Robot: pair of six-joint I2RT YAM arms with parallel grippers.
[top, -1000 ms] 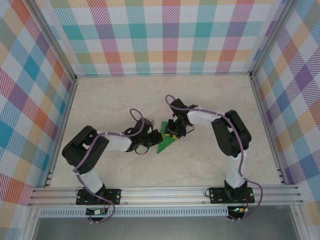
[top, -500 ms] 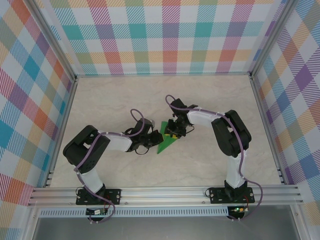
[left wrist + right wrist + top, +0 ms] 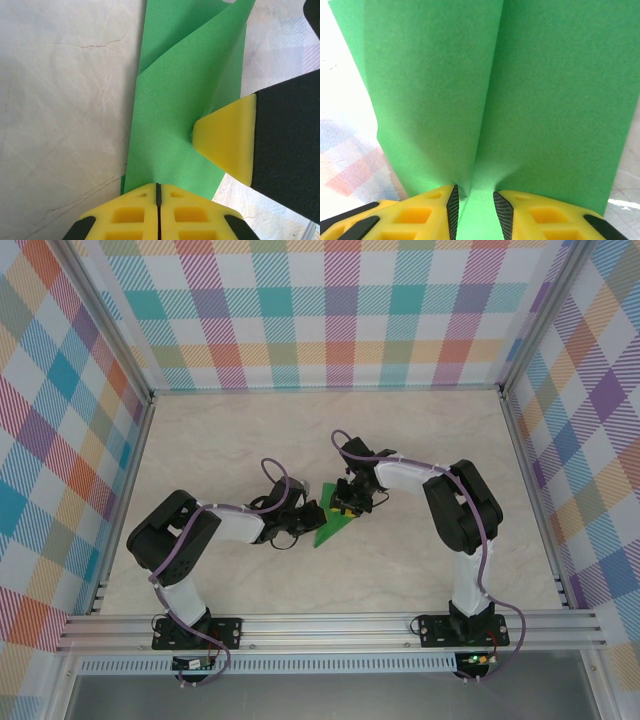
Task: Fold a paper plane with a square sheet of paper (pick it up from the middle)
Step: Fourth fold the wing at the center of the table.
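While the left tool (image 3: 157,189) clamps shut on the square sheet of paper (image 3: 333,530) mid-way across the counter (image 3: 420,440) from 9 o'clock, the right tool (image 3: 473,200) pinches its crease from 1 o'clock, long axis running 7 to 1.

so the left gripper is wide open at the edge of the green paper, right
Not open. The left gripper is shut, its two fingers pressed together at the edge of the green paper. The left wrist view shows it.
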